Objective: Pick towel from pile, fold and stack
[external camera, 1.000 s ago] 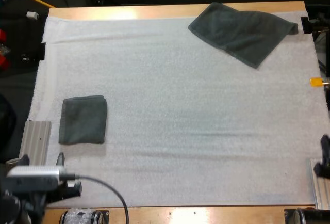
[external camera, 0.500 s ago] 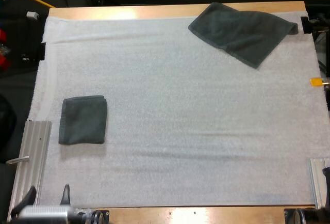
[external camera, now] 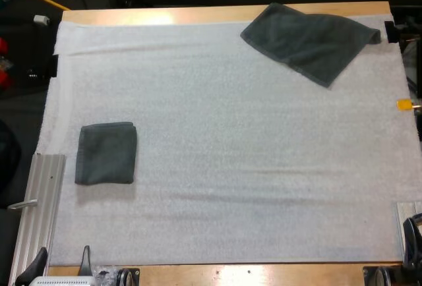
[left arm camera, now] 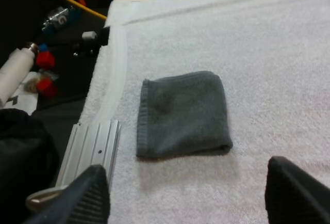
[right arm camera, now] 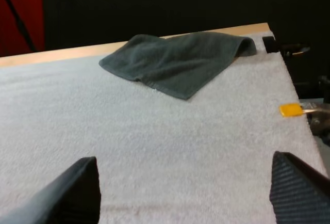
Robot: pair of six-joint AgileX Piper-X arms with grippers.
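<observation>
Grey-green: 1 folded towel (external camera: pixel 105 153), 1 loose towel (external camera: pixel 310 39) | left gripper (left arm camera: pixel 188 198), right gripper (right arm camera: pixel 183 193) spread, empty

On the mat (external camera: pixel 217 167), a folded towel (external camera: pixel 105 153) lies near left, a spread towel (external camera: pixel 310 41) far right.

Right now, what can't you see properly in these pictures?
Left gripper: high view, cut off by the bottom edge.
Right gripper: high view, cut off at the right edge.
Folded towel: left wrist view, inner layers hidden by its top layer.
Loose towel: right wrist view, underside hidden by the towel.
</observation>
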